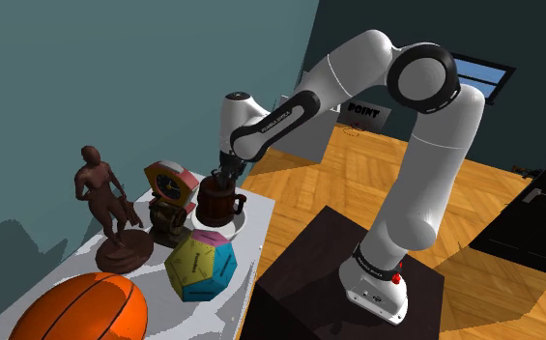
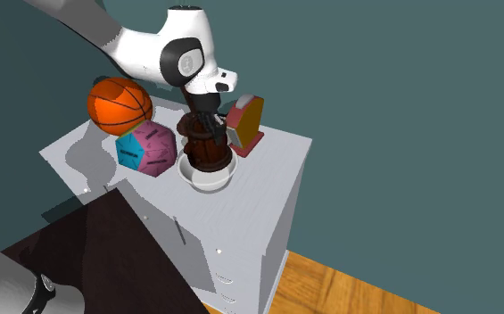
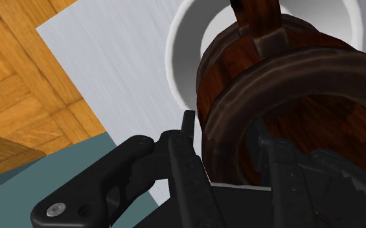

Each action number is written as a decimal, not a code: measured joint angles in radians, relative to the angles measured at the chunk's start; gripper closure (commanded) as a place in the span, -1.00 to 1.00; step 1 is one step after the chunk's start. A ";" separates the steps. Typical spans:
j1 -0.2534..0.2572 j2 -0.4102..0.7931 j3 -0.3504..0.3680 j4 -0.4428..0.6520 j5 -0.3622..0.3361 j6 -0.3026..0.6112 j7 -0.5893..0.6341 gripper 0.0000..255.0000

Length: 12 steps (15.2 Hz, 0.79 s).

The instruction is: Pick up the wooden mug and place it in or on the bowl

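Mug (image 1: pixel 219 201), dark brown wood, upright inside white bowl (image 2: pixel 207 183) near tabletop (image 2: pixel 268 169) edge. I read jaws as clenched on mug rim wall, one finger outside, one inside, arm reaching down from above. Multicoloured polyhedron (image 1: pixel 201 266) just beside bowl; clock (image 1: pixel 167 184) near mug; figurine (image 1: pixel 106 208) and basketball (image 1: pixel 82 309) further along tabletop

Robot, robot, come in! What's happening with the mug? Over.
Gripper shut on brown mug rim. Mug upright, base inside white bowl. Colourful many-sided ball and clock close beside bowl, not blocking. Over.
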 measured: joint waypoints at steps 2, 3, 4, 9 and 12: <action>0.000 0.000 0.000 0.000 0.000 0.001 0.000 1.00; 0.000 0.000 0.000 -0.001 0.000 0.001 0.000 -1.00; 0.000 -0.001 0.000 0.000 0.000 0.001 0.000 -1.00; 0.000 0.000 0.000 0.000 0.000 0.001 0.000 -1.00; 0.002 -0.046 0.005 0.009 0.010 -0.053 -0.004 -1.00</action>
